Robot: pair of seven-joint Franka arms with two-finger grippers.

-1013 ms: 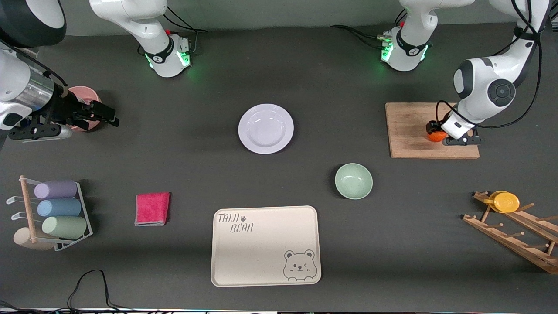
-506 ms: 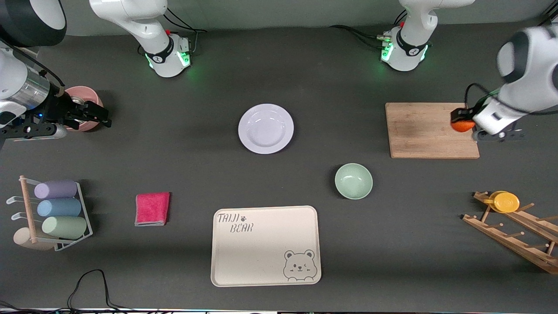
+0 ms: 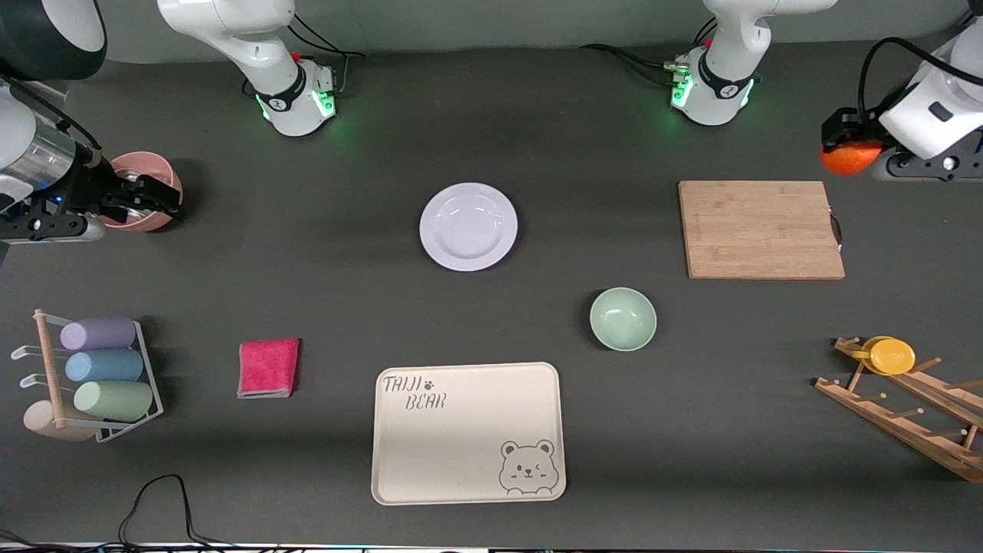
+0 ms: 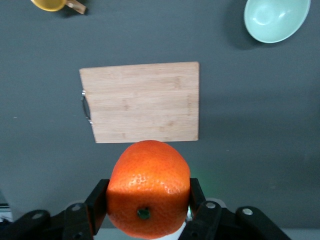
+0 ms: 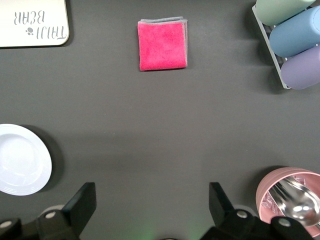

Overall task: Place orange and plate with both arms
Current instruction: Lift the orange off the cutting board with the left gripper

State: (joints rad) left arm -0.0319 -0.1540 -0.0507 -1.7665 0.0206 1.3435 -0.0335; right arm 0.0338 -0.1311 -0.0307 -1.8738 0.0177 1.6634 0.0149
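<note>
Jaws first: in the front view, far right and high in the frame, the left gripper (image 3: 845,146) is clamped on the orange (image 3: 847,158), up in the air over bare table just above the bamboo cutting board (image 3: 760,229). At far left, the right gripper (image 3: 157,201) stands wide and holds nothing, waiting over the pink bowl (image 3: 153,167). The white plate (image 3: 468,226) sits dead centre, untouched.

Left wrist view: the orange (image 4: 148,189) fills the bottom centre, fingers (image 4: 98,205) pinching its flanks. It's round, no real long axis; its green stem scar faces the camera.

Right wrist view: fingers (image 5: 82,205) spread at the bottom, plate (image 5: 22,159) at the left edge.

The risk, I'd say: a round, slick fruit pinched on two sides could roll or squirt out during a quick swing.
</note>
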